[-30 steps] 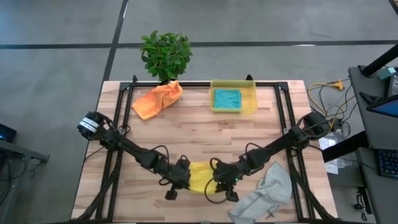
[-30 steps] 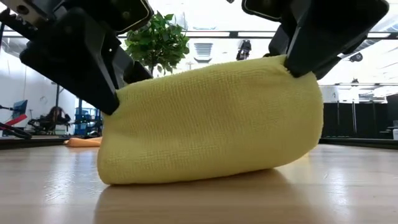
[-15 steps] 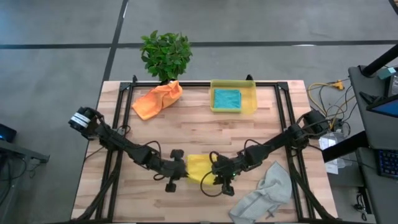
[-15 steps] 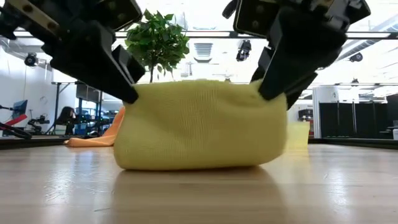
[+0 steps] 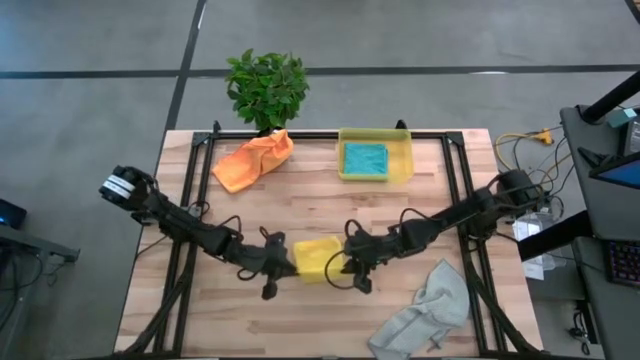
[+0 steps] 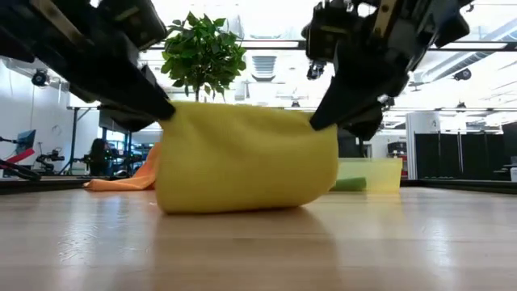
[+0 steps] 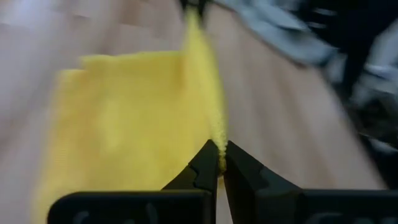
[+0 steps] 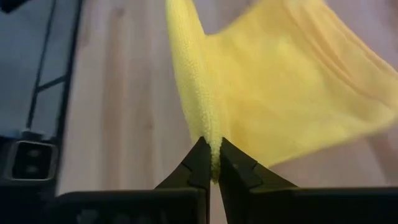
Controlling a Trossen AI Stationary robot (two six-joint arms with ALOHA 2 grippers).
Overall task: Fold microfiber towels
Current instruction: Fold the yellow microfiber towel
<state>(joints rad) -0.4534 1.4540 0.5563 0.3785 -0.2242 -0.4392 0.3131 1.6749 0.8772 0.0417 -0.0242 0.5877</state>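
The yellow towel (image 5: 315,259) lies doubled over at the table's near middle, its lower fold on the wood (image 6: 242,166). My left gripper (image 5: 290,268) is shut on its left end and my right gripper (image 5: 343,262) is shut on its right end. The orange towel (image 5: 253,159) lies crumpled at the far left. The teal towel (image 5: 365,157) lies folded inside the yellow bin (image 5: 403,160). The light grey towel (image 5: 425,310) lies crumpled at the near right. My left gripper pinches the towel's upper edge at its left corner (image 7: 216,144) between its two fingertips. The edge runs taut away from the fingers. The towel hangs below, its bottom fold on the table (image 6: 186,202). My right gripper pinches the towel's upper edge at its right corner (image 8: 210,140) between its two fingertips. The towel sags below the fingers, its bottom fold resting on the table (image 6: 307,198).
A potted plant (image 5: 266,88) stands at the far edge behind the orange towel. A black frame (image 5: 455,180) runs along the table's sides. Cables (image 5: 525,150) lie off the right edge. Bare wood lies between the yellow towel and the bin.
Both grippers have moved toward the table's far edge, carrying the yellow towel's upper edge with them. The towel has been dragged along the wood away from the near edge, still doubled over. Both grippers have stayed shut on it.
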